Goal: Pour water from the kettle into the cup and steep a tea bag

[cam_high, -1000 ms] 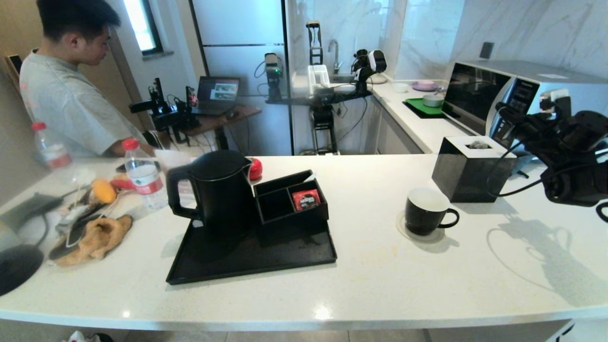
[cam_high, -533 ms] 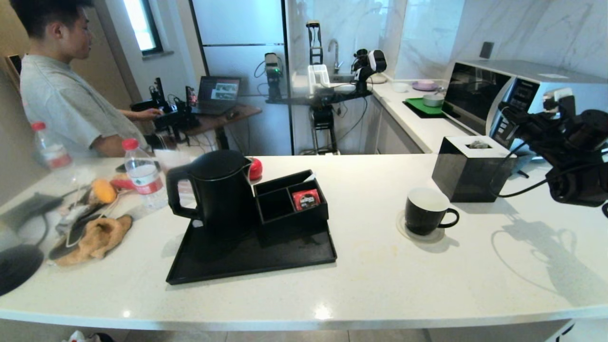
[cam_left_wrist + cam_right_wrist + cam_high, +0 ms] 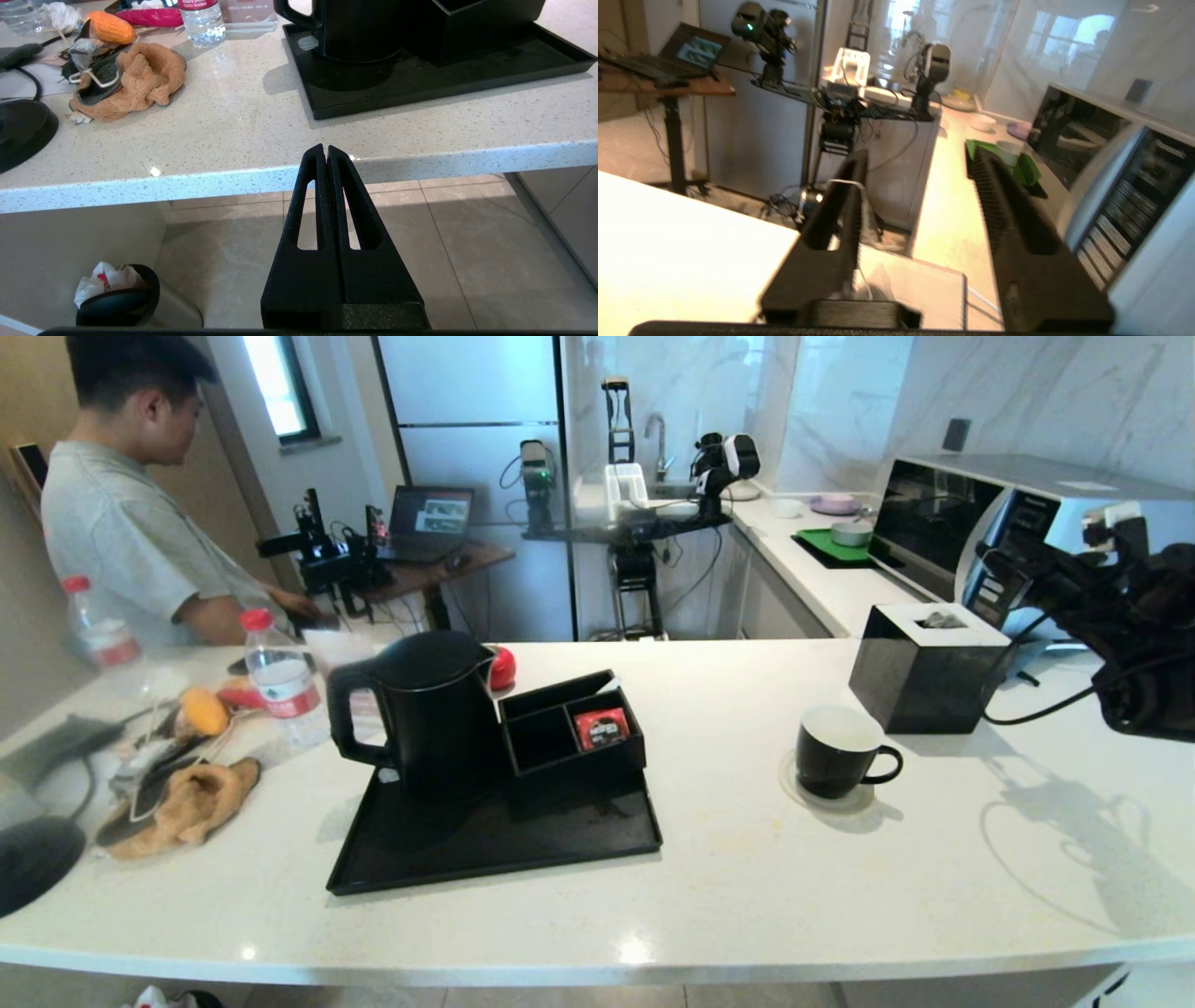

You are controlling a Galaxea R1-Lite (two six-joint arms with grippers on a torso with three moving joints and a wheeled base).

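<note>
The black kettle (image 3: 415, 709) stands on the left of a black tray (image 3: 523, 854); its base shows in the left wrist view (image 3: 359, 32). The black cup (image 3: 837, 751), white inside, sits on a coaster at the right. A small grey tea bag (image 3: 940, 621) lies on top of the black tissue box (image 3: 920, 677). My right gripper (image 3: 1004, 565) hangs in the air just right of that box, jaws open and holding nothing (image 3: 919, 156); the blurred tea bag (image 3: 878, 287) lies below them and a thin pale string runs by one finger. My left gripper (image 3: 325, 148) is shut, parked below the counter's front edge.
A black caddy (image 3: 560, 747) with a red sachet (image 3: 602, 728) sits on the tray. A red-capped bottle (image 3: 280, 686), cloths and cables (image 3: 182, 803) crowd the left. A microwave (image 3: 971, 518) stands behind the box. A person stands at the far left.
My right gripper's jaws have opened, and that arm has drifted a little to the right. The person at the far left has shifted. The left arm has not moved.
</note>
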